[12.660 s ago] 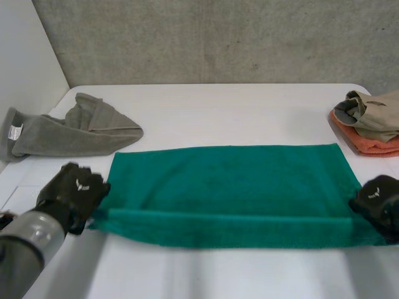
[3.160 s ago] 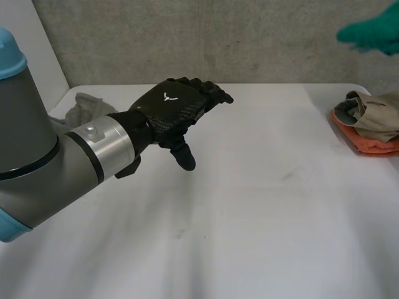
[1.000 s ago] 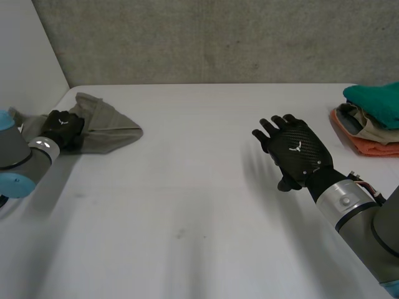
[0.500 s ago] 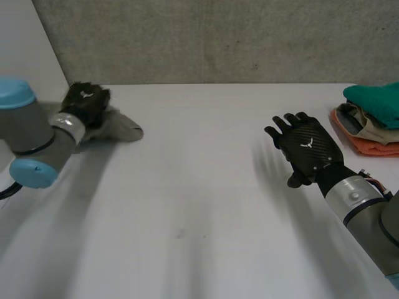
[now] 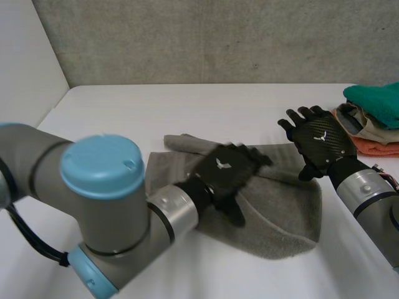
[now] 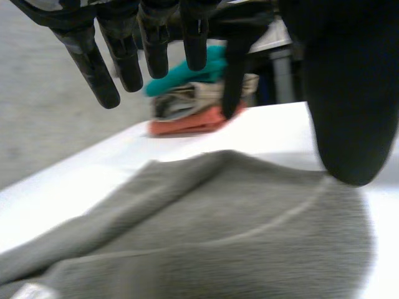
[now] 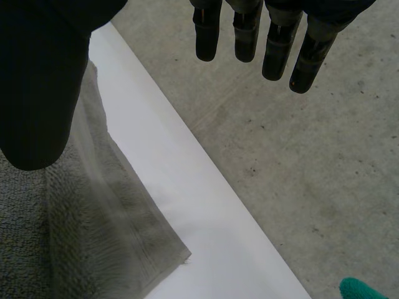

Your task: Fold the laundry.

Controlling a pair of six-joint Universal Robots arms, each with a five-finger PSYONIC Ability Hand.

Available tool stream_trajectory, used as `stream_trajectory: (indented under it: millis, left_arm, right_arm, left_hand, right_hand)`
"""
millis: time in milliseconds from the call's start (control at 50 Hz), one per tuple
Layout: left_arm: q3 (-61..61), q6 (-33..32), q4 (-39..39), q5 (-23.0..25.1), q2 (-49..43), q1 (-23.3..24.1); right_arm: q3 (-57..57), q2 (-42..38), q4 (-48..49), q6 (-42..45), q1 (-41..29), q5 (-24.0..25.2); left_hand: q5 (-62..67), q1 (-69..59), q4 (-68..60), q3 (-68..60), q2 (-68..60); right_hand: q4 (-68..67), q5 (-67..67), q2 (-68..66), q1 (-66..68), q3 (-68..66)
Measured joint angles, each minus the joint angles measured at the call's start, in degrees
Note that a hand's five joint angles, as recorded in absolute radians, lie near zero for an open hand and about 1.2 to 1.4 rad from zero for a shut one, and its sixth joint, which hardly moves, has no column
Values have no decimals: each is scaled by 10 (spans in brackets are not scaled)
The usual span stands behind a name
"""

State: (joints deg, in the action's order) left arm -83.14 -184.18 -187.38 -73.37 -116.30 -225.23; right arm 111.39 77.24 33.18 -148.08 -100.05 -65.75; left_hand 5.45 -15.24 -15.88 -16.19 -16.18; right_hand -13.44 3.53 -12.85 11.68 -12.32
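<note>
so the grey towel (image 5: 280,212) is lying bunched up and crooked around the middle of the white desk (image 5: 187,112), one narrow end poking toward the far wall and the wider part spreading toward the right side. the left hand (image 5: 224,174) is right over the middle of it, palm down, fingers loose and spread, not gripping anything. from the left wrist view the fingers (image 6: 134,56) just hang straight above the cloth with the towel (image 6: 206,218) flat under them.

the right hand (image 5: 319,142) sits at the towel's right edge, released too, fingers straight. its own wrist view shows the fingertips (image 7: 274,43) apart from the thumb, with a towel corner (image 7: 112,237) lying on the desk (image 7: 206,224) below.

over at the far right edge there's a stack: a teal towel (image 5: 374,99) on top, a beige piece (image 5: 365,121) under it, an orange one (image 5: 374,146) at the bottom.
</note>
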Motion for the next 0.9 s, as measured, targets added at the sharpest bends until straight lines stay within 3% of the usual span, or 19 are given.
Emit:
stream_trajectory:
  millis: [160, 280, 320, 360, 460, 660, 900]
  left_arm:
    - [0, -23, -3, -116, 43, -72]
    - [6, -26, 0, -150, 47, -118]
    - [6, -26, 0, -150, 47, -118]
    - [7, -26, 12, -151, 32, -137]
    - [6, -27, 20, -131, 11, -135]
    - [78, -102, 14, -45, -86, -84]
    - [199, -233, 26, -36, -219, -47]
  right_arm:
    - [-13, 2, -22, -7, 3, 1]
    - [-48, 4, -120, -11, 1, 3]
    - [-48, 4, -120, -11, 1, 3]
    - [-86, 3, -226, -9, 1, 3]
    - [-112, -4, -295, -8, 2, 3]
    - [-113, -14, -296, -3, 4, -39]
    - [-105, -14, -290, -1, 8, -51]
  left_hand:
    - [0, 0, 0, 0, 0]
    - [2, -3, -1, -1, -1]
    - [2, -3, -1, -1, -1]
    - [8, -4, -3, -2, -3]
    - [57, -58, -50, -45, -46]
    - [129, -127, -123, -116, -116]
    - [170, -176, -166, -160, -162]
  right_hand:
    - [0, 0, 0, 0, 0]
    - [0, 0, 0, 0, 0]
    - [0, 0, 0, 0, 0]
    - [0, 0, 0, 0, 0]
    - [0, 0, 0, 0, 0]
    - [0, 0, 0, 0, 0]
    - [0, 0, 0, 0, 0]
